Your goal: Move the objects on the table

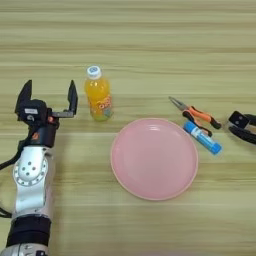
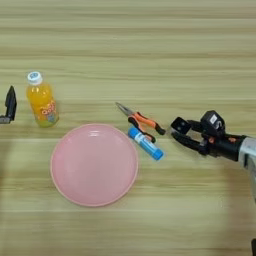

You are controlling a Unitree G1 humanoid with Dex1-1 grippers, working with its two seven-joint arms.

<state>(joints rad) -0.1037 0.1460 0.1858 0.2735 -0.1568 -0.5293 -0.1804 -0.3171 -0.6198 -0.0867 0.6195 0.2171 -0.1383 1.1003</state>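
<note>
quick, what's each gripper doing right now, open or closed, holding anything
Left gripper: jaws open wide, empty, left of the juice bottle.
Right gripper: jaws half closed, holding a small black object, just right of the pliers.

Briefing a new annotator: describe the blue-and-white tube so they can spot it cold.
Start at the round pink plate in the middle of the wooden table. Just off the plate's upper-right rim lie two small things side by side, with the right gripper close beyond them. The tube is the one nearer the plate: a short blue stick with a white band, unlike the orange-handled pliers beside it.
</note>
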